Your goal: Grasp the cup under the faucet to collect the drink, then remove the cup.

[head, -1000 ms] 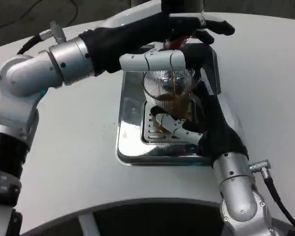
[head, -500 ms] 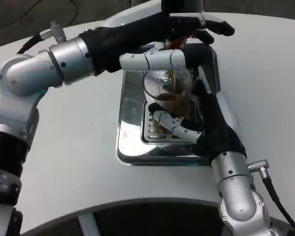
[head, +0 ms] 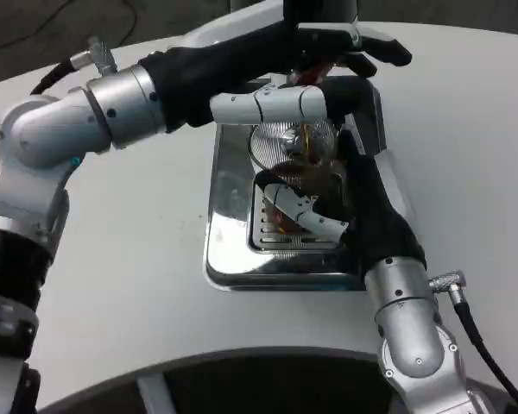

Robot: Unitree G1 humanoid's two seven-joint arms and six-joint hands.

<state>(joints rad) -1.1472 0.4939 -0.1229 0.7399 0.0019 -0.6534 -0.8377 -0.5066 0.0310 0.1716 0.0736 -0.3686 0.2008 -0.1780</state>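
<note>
Filling step. Right hand [head: 341, 211] open around cup [head: 295, 164] on drip tray [head: 229, 250]; left hand [head: 328, 65] at faucet, grip unclear. Next: grip cup, lift away level.

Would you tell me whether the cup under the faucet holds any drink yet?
Yes, partly filled: brown liquid shows inside the clear ribbed cup, with a thin brown stream running into it. The right hand is open around it.

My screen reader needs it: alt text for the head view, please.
The right hand is open around a clear ribbed cup under the faucet as brown drink streams in, over a shiny metal drip tray. The left hand reaches across to the faucet.
</note>
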